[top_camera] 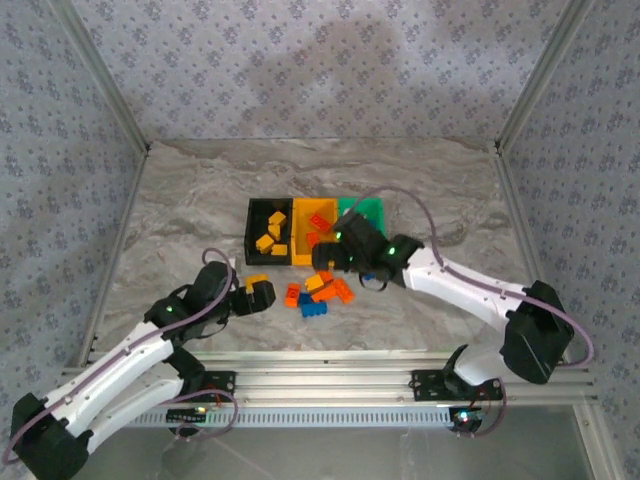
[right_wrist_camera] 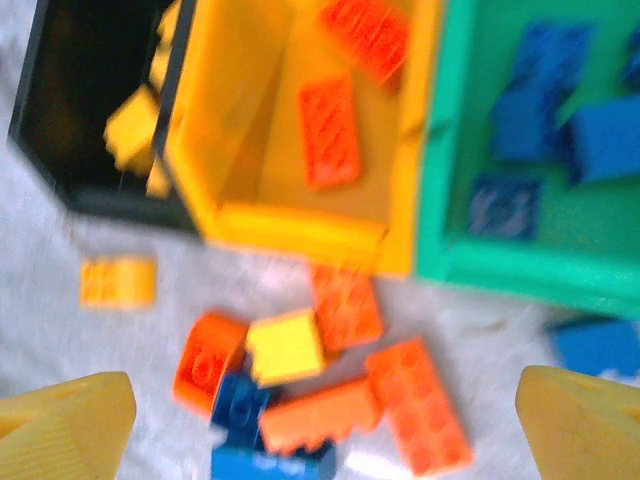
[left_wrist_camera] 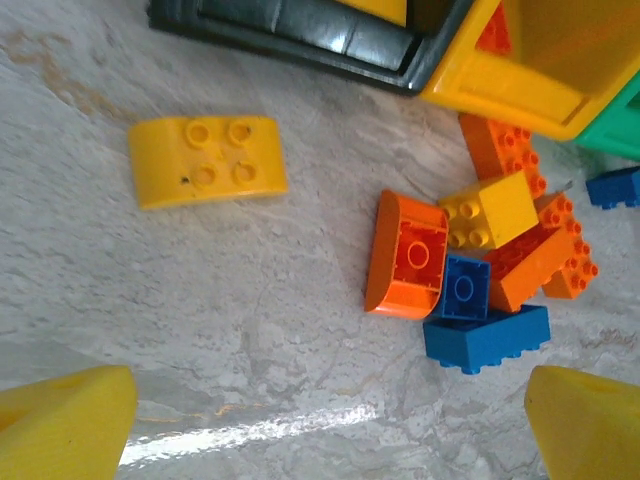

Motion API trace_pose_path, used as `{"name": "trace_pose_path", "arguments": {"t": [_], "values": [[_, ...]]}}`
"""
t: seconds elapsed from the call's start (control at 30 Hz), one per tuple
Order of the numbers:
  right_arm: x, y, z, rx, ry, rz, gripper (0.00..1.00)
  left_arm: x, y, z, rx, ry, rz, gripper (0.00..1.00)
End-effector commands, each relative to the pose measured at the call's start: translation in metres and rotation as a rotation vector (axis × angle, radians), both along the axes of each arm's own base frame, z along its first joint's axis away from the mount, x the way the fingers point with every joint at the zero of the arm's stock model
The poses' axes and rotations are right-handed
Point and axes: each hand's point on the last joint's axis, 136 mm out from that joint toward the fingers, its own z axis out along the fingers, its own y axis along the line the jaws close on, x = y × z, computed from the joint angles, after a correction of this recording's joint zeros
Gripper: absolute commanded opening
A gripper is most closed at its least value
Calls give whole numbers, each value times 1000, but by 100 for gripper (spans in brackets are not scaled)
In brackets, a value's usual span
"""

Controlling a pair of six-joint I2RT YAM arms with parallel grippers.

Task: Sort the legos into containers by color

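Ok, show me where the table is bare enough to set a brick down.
The table is bare behind the containers, left of the black bin, and between the lone yellow brick and the pile. Crowded: in front of the yellow-orange bin, where the pile sits by the right gripper.

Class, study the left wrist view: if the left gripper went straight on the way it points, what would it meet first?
The left gripper would likely meet bare table just short of the brick pile; the orange rounded brick lies nearest beyond. Depth is uncertain.
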Motion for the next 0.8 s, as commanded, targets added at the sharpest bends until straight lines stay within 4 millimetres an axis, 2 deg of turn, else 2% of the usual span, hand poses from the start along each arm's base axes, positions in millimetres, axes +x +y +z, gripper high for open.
{"name": "trace_pose_path", "arguments": {"t": [0.0,0.1,0.27,0.47,0.6,0.77], "values": [[-39,7,-31,-47,72,25,100,3,16,17,45,-53,46,100],[-66,24,-54,-92,90,65,100,3,20,20,31,-67,65,100],[-81,40,-78,-168,91,65,100,0,20,15,18,-50,69,100],[-80,53,-98,-196,90,34,100,-3,18,5,3,-21,62,100],[-76,52,-110,-245,101,7,99,-4,17,3,-5,-15,60,100],[-70,52,-121,-269,106,-5,92,-7,20,0,-12,-15,69,100]]}}
